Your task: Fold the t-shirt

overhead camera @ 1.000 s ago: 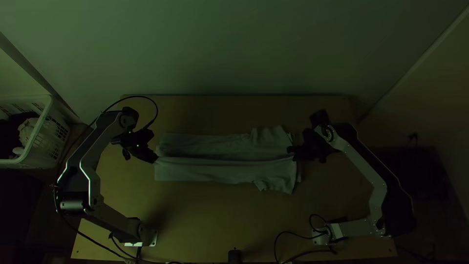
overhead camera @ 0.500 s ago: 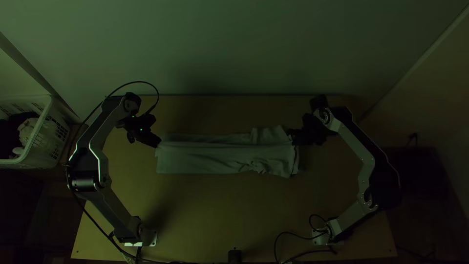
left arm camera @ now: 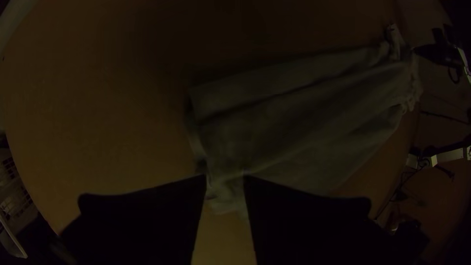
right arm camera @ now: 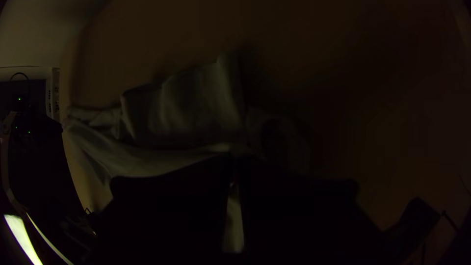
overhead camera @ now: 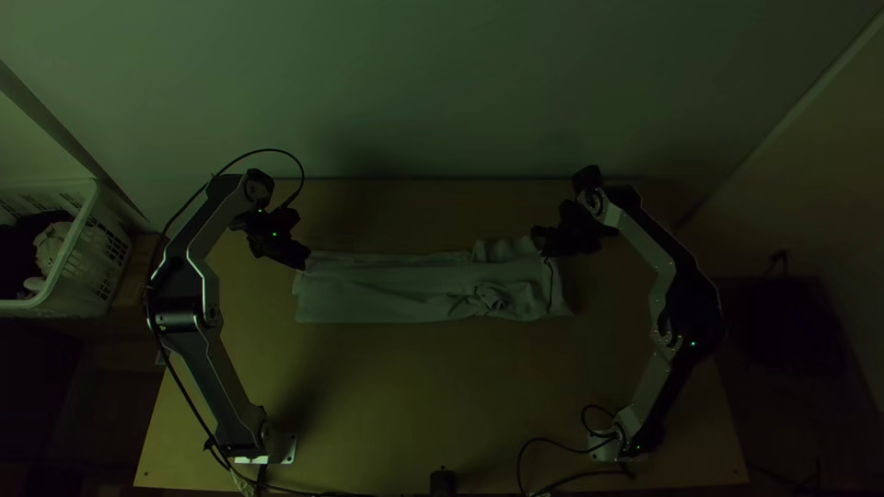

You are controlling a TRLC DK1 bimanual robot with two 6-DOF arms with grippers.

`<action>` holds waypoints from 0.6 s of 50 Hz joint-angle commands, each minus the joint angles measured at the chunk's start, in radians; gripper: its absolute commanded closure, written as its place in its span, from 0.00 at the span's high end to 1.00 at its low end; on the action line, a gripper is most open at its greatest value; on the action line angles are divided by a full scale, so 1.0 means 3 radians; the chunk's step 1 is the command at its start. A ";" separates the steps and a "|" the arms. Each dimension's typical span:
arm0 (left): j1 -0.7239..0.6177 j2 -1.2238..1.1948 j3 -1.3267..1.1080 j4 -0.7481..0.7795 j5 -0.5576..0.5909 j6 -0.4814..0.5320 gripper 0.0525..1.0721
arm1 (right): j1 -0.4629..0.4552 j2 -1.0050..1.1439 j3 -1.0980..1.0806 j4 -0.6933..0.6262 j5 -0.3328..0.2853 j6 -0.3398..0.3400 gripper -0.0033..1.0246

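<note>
Landmark: the t-shirt (overhead camera: 387, 294). It lies on the table (overhead camera: 414, 396), between the two grippers, as a long, narrow strip folded lengthwise. Its long edges run roughly along the table's far edge. The near side is wrinkled and bunched towards the right end; a short flap projects on the far side of that end.

Left gripper (overhead camera: 306, 262): positioned at the far corner of the t-shirt's left end. In the left wrist view, its fingers (left arm camera: 142, 221) stand a little apart, leaving a narrow gap. Gathered fabric from the t-shirt's end lies at this gap; whether it is pinched cannot be told.

Right gripper (overhead camera: 540, 241): positioned at the far side of the t-shirt's right end. In the right wrist view, its fingers (right arm camera: 171, 211) are nearly together at the tips, with a fold of the t-shirt drawn up to them and held there.

Left arm (overhead camera: 198, 294): passes beyond the t-shirt's left end. Right arm (overhead camera: 672, 276): passes beyond the t-shirt's right end.

Basket (overhead camera: 89, 198): white, perforated, well apart from the t-shirt's left end, containing dark and pale cloth. Black cylinder (overhead camera: 443, 482): well to the near side of the t-shirt, at the table's near edge
</note>
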State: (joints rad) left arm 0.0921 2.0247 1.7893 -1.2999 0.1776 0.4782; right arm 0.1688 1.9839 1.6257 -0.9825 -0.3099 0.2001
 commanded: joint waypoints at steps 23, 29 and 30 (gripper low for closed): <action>0.0542 -0.0137 0.0069 -0.0070 0.1090 -0.0208 0.96 | -0.0097 -0.0564 0.0006 0.0110 0.0118 -0.0212 0.96; 0.0710 -0.0158 -0.0115 -0.0059 0.1331 -0.0162 0.96 | -0.0154 -0.0758 0.0006 0.0110 0.0174 -0.0197 0.96; 0.0736 -0.0163 -0.0161 -0.0044 0.1361 -0.0147 0.96 | -0.0164 -0.0789 0.0006 0.0110 0.0174 -0.0186 0.96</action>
State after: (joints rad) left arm 0.2783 2.0163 1.7988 -1.2995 0.5442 0.4263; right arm 0.1406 1.8057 1.6318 -0.9398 -0.2695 0.1520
